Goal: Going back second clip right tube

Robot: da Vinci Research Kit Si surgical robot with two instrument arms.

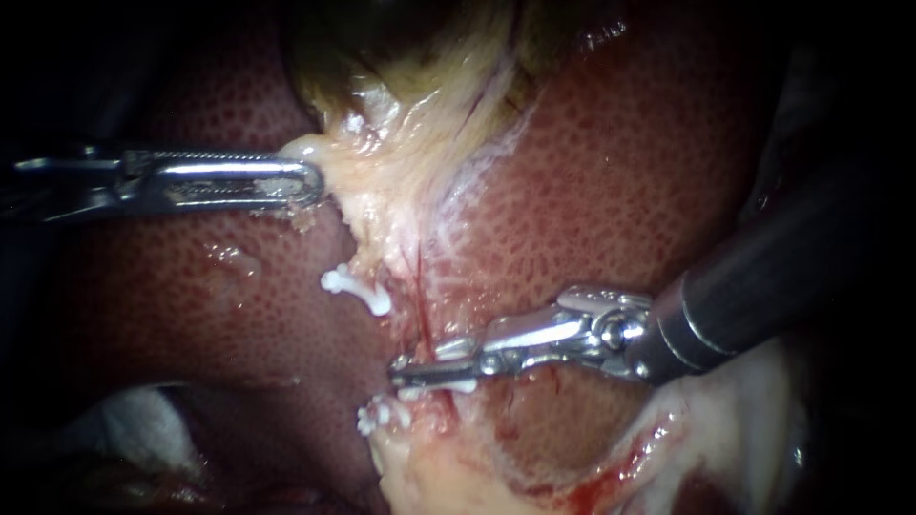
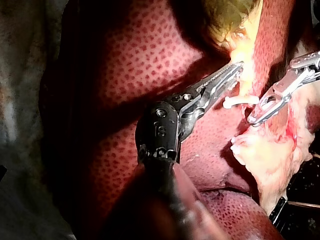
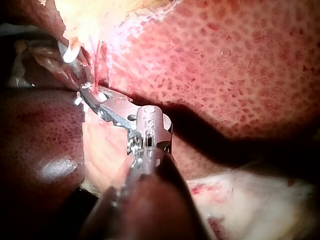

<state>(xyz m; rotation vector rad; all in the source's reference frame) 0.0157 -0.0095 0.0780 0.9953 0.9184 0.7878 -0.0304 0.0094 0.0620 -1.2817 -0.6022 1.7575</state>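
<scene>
Two instruments in all: one left instrument (image 1: 307, 181), one right instrument (image 1: 405, 367). Two jaws on each, four altogether. Probably more than three white clips: an upper clip (image 1: 358, 291), a cluster of lower clips (image 1: 382, 415), and another clip (image 1: 444, 386), half hidden beneath the right one's tip and hard to make out. One liver (image 1: 620, 191). One gallbladder (image 1: 382, 57).

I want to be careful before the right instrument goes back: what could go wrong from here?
The right metal instrument lies against the white plastic clip on the thin red tube; pulling back could snag and loosen it. The left metal instrument grips the pale yellow tissue taut; a slip might tear it.
</scene>
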